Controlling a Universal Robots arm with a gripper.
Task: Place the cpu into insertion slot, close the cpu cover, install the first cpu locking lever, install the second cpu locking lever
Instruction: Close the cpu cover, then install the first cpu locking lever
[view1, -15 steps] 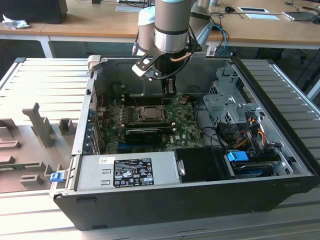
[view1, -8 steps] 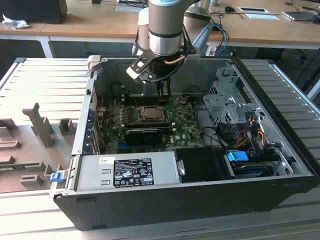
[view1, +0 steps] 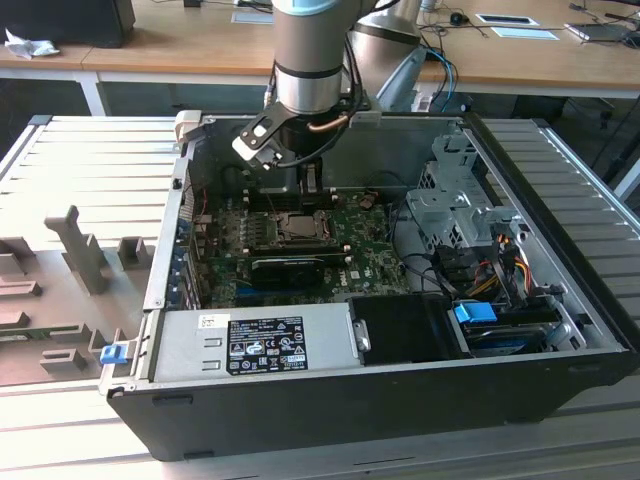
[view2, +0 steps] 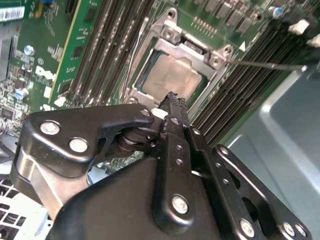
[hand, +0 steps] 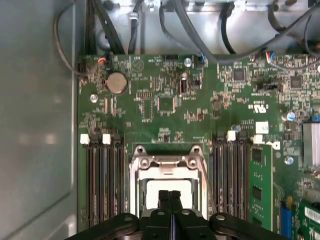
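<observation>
Black metal gripper (hand: 170, 197) (view2: 174, 101) hangs low over the small dark square insertion slot with a silvery rim (view1: 300, 229) (hand: 133, 192). Jaws are pressed together, holding nothing. The flat square cpu with a pale silver-beige face (view2: 170, 75) (hand: 150, 187) sits in the slot. The thin silvery-grey square cpu cover (view2: 199, 54) (hand: 167, 173) lies down around it, cpu showing through its window. The jaw tips are just above the cpu's face. A thin metal rod (view2: 270, 64) sticks out sideways from the slot's corner. All sits on the green circuit board (hand: 165, 105) in an open black computer case (view1: 400, 400).
</observation>
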